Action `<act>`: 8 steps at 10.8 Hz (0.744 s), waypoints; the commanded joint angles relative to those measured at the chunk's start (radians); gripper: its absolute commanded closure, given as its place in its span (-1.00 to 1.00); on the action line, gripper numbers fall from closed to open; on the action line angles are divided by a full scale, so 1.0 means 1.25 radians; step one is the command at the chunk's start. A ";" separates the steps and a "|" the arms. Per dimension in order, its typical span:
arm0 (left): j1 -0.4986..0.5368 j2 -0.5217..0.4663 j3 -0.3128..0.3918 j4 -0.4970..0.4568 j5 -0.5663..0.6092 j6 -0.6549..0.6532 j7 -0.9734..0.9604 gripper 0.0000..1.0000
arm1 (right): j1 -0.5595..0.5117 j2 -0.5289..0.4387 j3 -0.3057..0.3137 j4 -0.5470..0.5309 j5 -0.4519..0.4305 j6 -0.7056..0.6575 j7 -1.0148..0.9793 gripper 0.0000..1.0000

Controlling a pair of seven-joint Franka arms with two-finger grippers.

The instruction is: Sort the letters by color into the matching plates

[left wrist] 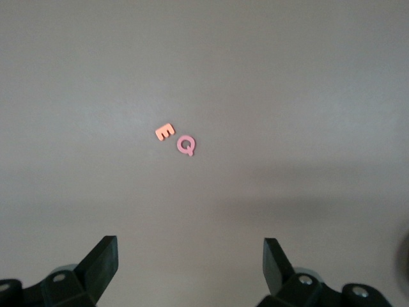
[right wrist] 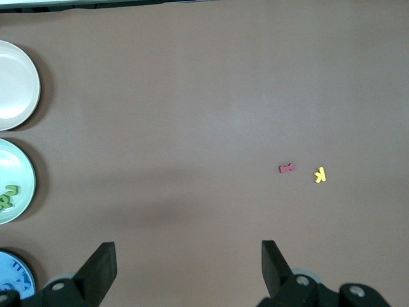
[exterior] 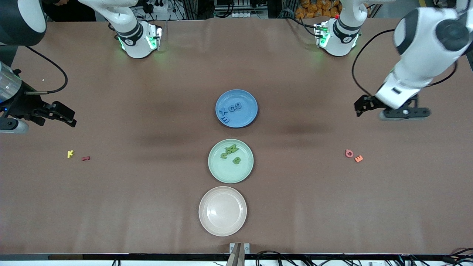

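Note:
The blue plate (exterior: 236, 108) at the table's middle holds several blue letters (exterior: 231, 109). The mint green plate (exterior: 231, 161), nearer the camera, holds green letters (exterior: 231, 152). A pink Q (exterior: 349, 153) and an orange E (exterior: 358, 159) lie toward the left arm's end; they also show in the left wrist view as Q (left wrist: 186, 146) and E (left wrist: 165, 132). A yellow K (exterior: 70, 154) and a red letter (exterior: 85, 158) lie toward the right arm's end. My left gripper (exterior: 364, 105) is open and empty, up over bare table. My right gripper (exterior: 63, 115) is open and empty, up over bare table.
An empty cream-beige plate (exterior: 223, 211) sits nearest the camera, in line with the two other plates. The arms' bases (exterior: 138, 37) stand at the table's back edge. Cables run along the front edge.

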 commanded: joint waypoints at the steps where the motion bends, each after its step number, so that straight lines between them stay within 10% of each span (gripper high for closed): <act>1: -0.007 0.025 0.006 0.155 -0.056 -0.080 0.020 -1.00 | 0.000 -0.017 0.001 -0.015 -0.004 -0.008 -0.005 -1.00; 4: -0.012 0.131 0.005 0.412 -0.072 -0.293 0.026 -1.00 | 0.001 -0.021 0.001 -0.012 0.000 -0.013 -0.005 -1.00; 8: -0.006 0.154 0.006 0.457 -0.062 -0.329 0.070 -1.00 | 0.000 -0.021 0.000 -0.012 0.001 -0.012 -0.005 -1.00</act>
